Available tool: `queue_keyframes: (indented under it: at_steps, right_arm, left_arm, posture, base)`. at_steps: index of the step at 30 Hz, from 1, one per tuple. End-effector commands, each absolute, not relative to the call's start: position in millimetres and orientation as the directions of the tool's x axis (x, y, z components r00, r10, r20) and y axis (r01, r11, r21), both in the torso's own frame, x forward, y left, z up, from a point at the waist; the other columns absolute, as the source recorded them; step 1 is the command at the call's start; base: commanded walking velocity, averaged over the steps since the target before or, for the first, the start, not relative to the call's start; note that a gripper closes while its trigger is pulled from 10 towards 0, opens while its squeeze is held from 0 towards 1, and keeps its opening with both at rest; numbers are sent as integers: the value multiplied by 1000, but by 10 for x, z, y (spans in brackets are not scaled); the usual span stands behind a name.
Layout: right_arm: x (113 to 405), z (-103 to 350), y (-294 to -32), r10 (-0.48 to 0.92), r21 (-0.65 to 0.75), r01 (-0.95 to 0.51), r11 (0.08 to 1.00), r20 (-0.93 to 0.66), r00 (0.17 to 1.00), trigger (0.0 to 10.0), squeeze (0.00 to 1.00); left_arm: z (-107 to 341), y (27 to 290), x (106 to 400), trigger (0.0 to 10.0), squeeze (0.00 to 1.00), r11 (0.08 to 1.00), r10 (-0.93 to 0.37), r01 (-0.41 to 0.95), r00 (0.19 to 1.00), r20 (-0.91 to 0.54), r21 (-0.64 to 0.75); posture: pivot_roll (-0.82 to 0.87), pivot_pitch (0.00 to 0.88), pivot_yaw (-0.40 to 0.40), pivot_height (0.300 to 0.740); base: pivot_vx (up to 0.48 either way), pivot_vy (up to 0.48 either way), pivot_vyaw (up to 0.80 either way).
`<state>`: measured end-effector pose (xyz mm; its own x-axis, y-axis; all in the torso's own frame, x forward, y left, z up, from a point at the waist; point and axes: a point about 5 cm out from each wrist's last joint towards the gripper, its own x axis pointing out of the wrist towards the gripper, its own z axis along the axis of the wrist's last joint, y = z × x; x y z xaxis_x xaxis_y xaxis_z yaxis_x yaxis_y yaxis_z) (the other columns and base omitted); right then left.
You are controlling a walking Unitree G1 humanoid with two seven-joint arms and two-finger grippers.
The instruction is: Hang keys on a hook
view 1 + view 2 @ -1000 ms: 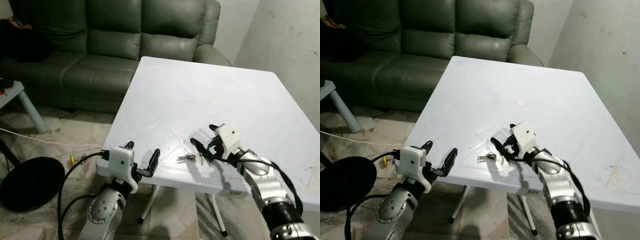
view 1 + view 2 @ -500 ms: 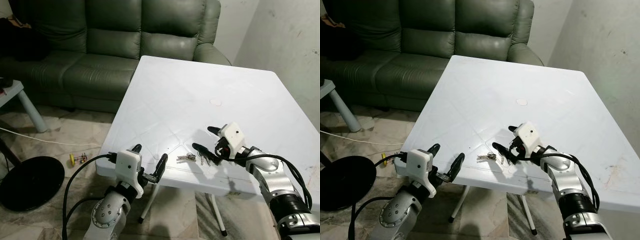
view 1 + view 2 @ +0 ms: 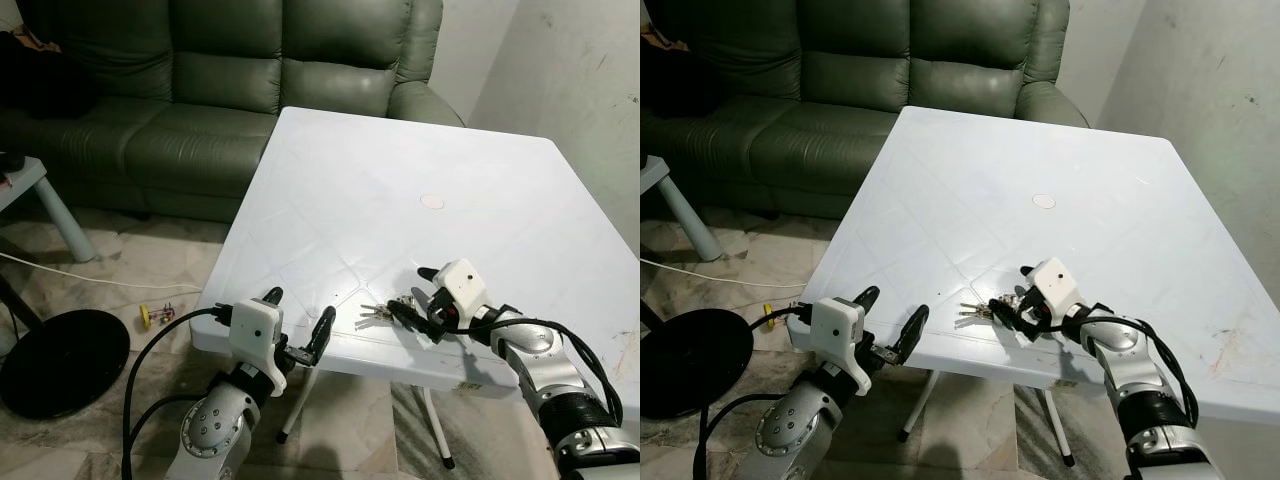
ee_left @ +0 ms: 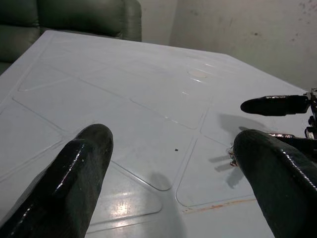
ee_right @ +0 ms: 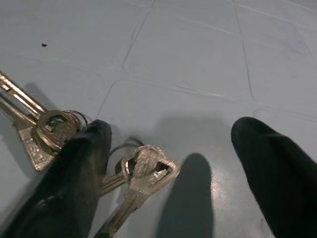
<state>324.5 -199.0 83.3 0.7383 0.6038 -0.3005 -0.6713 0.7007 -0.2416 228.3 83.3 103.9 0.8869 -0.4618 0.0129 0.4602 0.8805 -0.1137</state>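
Left pincer (image 3: 296,322): we hold it wide open with nothing in it, just off the counter's near edge, idle.
Right pincer (image 3: 422,290): we rest it low on the counter, fingers parted and not closed on anything; one finger (image 5: 74,183) touches the key rings, placed to straddle the bunch.
Keys (image 5: 54,130): lying flat near the near edge of the white counter (image 3: 400,190), not yet lifted.
Sofa (image 3: 200,90): green, beyond the far-left side.
Hook: we cannot make one out.
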Motion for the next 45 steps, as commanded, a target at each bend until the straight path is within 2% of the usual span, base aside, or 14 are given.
queue_keyframes:
  at_steps: [1,31,32,34,35,36,37,38,45]
  right_arm:
    - [3252,845,-2019,610,-250,-680,689,-307,731,0,0]
    - [3258,861,-2083,618,-268,-684,678,-296,728,0,0]
    - [3258,862,-2082,621,-267,-687,676,-296,726,1137,0]
    - [3259,864,-2081,621,-267,-688,675,-297,725,1137,0]
    - [3262,863,-2085,617,-269,-684,678,-298,728,2627,0]
    - [3262,863,-2085,617,-269,-684,678,-298,728,2627,0]
    - [3263,861,-2088,614,-270,-682,680,-299,730,3059,0]
    - [3269,858,-2096,601,-283,-674,683,-307,738,9961,0]
    - [3291,868,-2110,591,-267,-661,702,-301,749,10000,0]
  left_arm:
    - [1075,806,2270,10000,0,872,-476,475,879,20,-113]
    - [1092,795,2294,10000,0,875,-468,468,883,31,-123]
    - [1092,796,2293,10000,0,875,-468,468,883,31,-123]
    - [1093,796,2293,10000,0,875,-468,468,883,31,-122]
    - [1091,795,2290,10000,0,875,-468,468,883,31,-124]
    - [1091,795,2290,10000,0,875,-468,468,883,31,-124]
    - [1089,794,2287,10000,0,875,-468,468,883,31,-125]
    - [1089,793,2285,10000,0,875,-468,468,883,31,-125]
    - [1094,788,2284,10000,0,875,-467,467,883,32,-127]
  posture:
    - [39,37,-87,715]
    - [41,22,-91,715]
    - [41,22,-91,715]
    - [42,23,-92,715]
    - [42,23,-92,715]
    - [42,23,-92,715]
    - [42,23,-92,715]
    - [42,23,-92,715]
    - [43,30,-94,715]
  base:
    - [0,0,0]
    - [0,0,0]
    - [0,0,0]
    - [0,0,0]
    - [0,0,0]
    - [0,0,0]
    - [0,0,0]
    - [0,0,0]
    - [0,0,0]
